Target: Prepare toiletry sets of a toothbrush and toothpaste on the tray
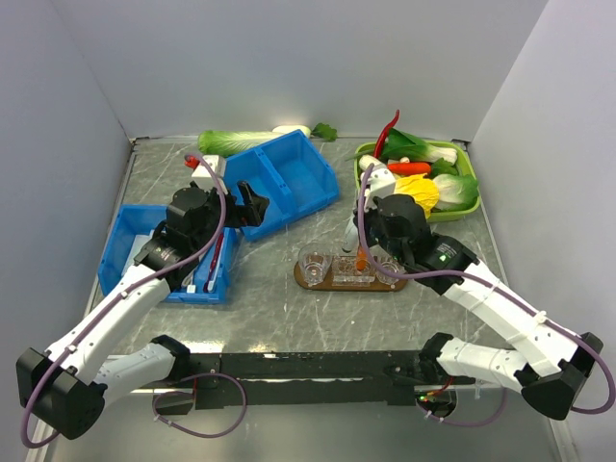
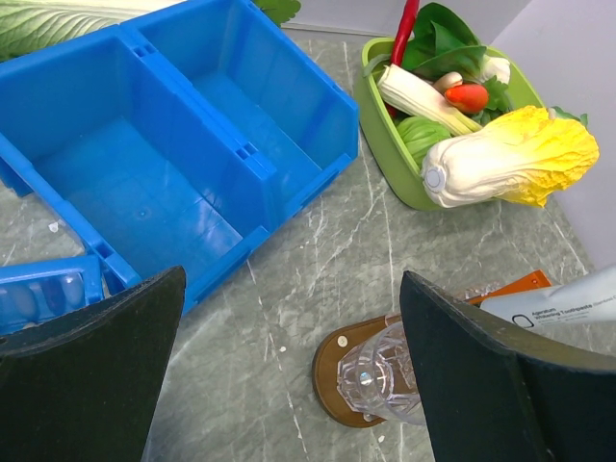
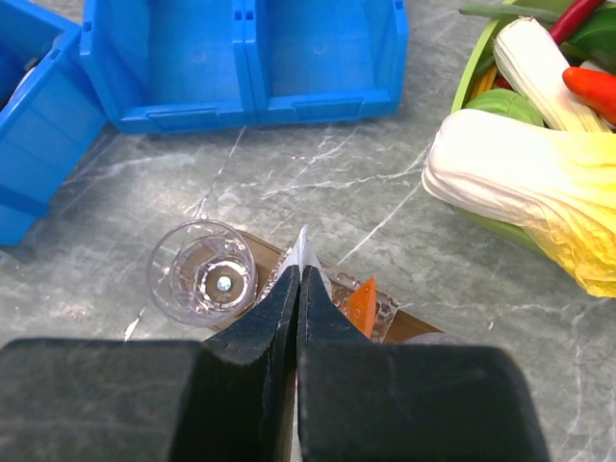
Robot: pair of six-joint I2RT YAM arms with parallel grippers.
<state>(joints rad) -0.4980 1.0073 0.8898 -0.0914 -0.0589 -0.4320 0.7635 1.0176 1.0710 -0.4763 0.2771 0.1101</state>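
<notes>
While I am pinching the toothpaste tube (image 3: 304,243) by its flat crimp in the right claw (image 3: 298,274) above the tray (image 2: 325,371), the left claw (image 2: 294,284) is gaping empty (tube probably light, squashy, slippery).

Top external: fixed, high at the near edge, looking down and forward over the whole bench (image 1: 269,313).
Left wrist: near, tilted down and forward past the left hand (image 2: 294,279).
Right wrist: very near, steeply down over the right hand (image 3: 296,284).
Both wrist views share the tray (image 2: 332,361), end cup (image 2: 380,380), divided blue bin (image 2: 173,154) and cabbage (image 2: 510,159).
</notes>
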